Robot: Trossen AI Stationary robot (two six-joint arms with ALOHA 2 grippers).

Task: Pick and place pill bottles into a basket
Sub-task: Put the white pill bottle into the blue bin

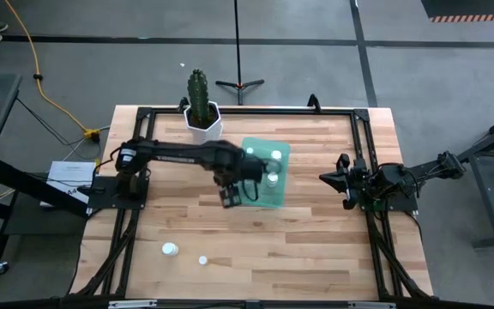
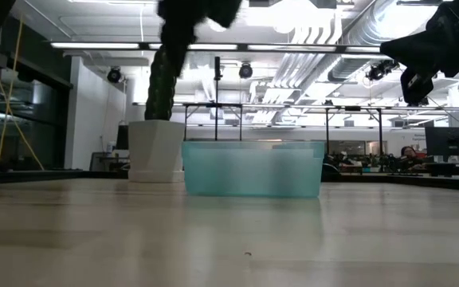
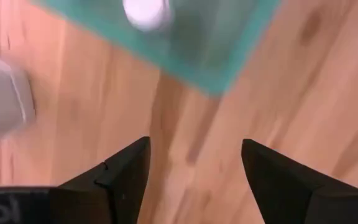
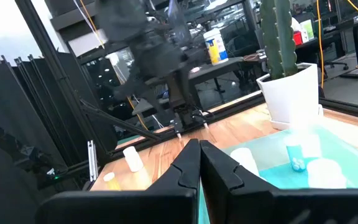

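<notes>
The teal-green basket point(image 1: 268, 172) lies mid-table with four white pill bottles in it, such as one near its near edge point(image 1: 272, 179). Two more bottles lie on the wood near the front left, one larger point(image 1: 170, 249) and one smaller point(image 1: 202, 259). My left gripper point(image 1: 230, 196) hangs open and empty over the bare wood just off the basket's near left corner point(image 3: 216, 68); its fingers point(image 3: 123, 168) point down. My right gripper point(image 1: 324, 178) is shut and empty above the table's right side, pointing toward the basket point(image 4: 278, 168).
A white hexagonal pot with a green cactus point(image 1: 202, 118) stands at the far edge, just left of the basket, and it also shows in the low view point(image 2: 156, 151). Black frame rails point(image 1: 358, 146) run along the table's sides. Bare wood lies in front of the basket.
</notes>
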